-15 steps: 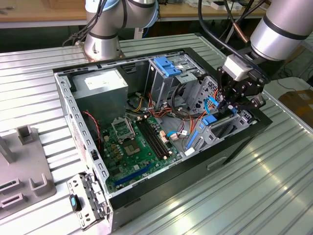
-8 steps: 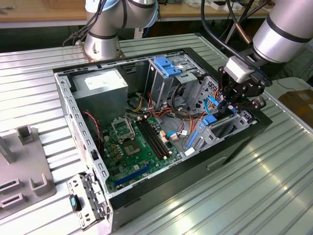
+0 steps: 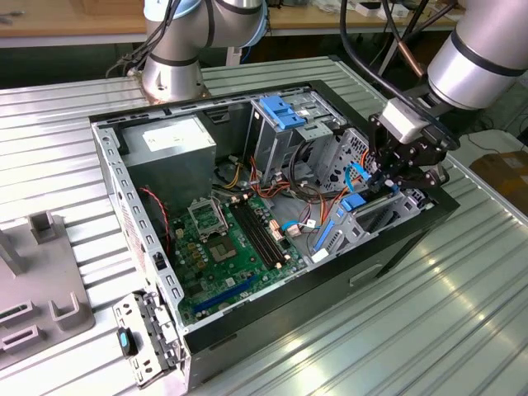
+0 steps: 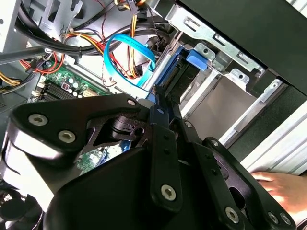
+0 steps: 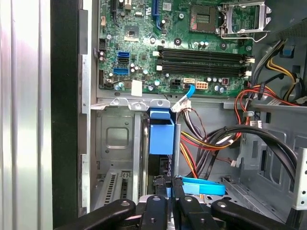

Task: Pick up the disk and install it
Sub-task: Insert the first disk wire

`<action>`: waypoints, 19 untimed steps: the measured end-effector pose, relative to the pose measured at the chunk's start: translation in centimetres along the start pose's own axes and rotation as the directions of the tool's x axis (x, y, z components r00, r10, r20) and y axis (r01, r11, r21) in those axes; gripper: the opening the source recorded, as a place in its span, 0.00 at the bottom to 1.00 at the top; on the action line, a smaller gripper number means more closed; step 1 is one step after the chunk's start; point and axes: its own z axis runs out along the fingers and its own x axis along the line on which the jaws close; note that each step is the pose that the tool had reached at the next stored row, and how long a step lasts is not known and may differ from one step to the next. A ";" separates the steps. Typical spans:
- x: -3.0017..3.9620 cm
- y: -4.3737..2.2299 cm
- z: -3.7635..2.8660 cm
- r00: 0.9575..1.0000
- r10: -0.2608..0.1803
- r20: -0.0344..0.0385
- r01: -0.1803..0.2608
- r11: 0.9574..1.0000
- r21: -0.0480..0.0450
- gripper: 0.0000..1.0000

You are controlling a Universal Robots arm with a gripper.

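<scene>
The disk (image 5: 160, 136) stands on edge in the drive bay at the front end of the open computer case (image 3: 111, 177), its blue rail facing the first wrist view. In the second wrist view the disk's blue rail (image 4: 195, 57) lies against the bay's metal slots. My gripper (image 5: 168, 184) is shut at the bay, the fingertips together. In the exterior view the gripper (image 3: 381, 183) hangs over the bay at the case's right end, with the disk's blue rail (image 3: 354, 203) just below it.
The green motherboard (image 3: 231, 243) and the grey power supply (image 3: 169, 140) fill the case floor. Bundles of coloured cables (image 5: 216, 139) run close beside the bay. A person's hand (image 4: 280, 187) rests by the case. A second arm's base (image 3: 173, 74) stands behind, a grey fixture (image 3: 45, 285) at the exterior view's left.
</scene>
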 end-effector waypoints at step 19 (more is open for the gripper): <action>0.38 0.01 -0.23 1.000 0.001 0.016 -0.001 1.000 0.001 0.16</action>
